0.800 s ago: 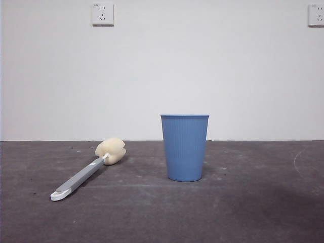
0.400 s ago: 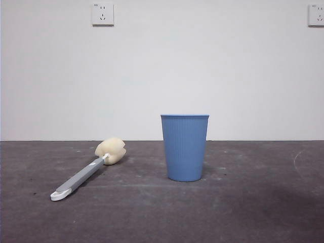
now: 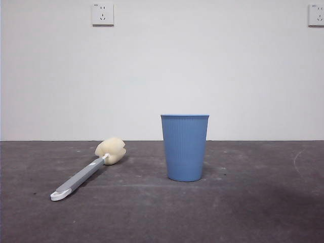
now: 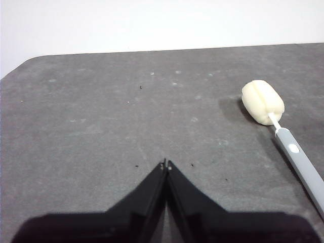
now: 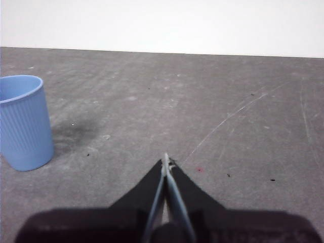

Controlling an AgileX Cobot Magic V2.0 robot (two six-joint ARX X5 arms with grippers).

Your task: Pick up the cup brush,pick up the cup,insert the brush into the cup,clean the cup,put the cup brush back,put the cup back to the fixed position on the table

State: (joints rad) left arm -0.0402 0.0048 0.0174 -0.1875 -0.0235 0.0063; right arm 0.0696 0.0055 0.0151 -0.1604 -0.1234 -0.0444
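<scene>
Nothing begun: cup brush (image 3: 87,172) lies flat, cup (image 3: 185,147) upright on surface (image 3: 243,212); left pincer (image 4: 166,165) and right pincer (image 5: 165,161) pressed together (both empty).

The blue ribbed cup (image 3: 185,147) is standing upright on the dark grey worktop (image 3: 253,212). The cup brush (image 3: 89,168) is lying flat at its 9 o'clock, well apart, cream sponge head pointing toward 1 o'clock.

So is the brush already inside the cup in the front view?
No, the cup brush lies flat on the table to one side of the upright cup, apart from it.
</scene>
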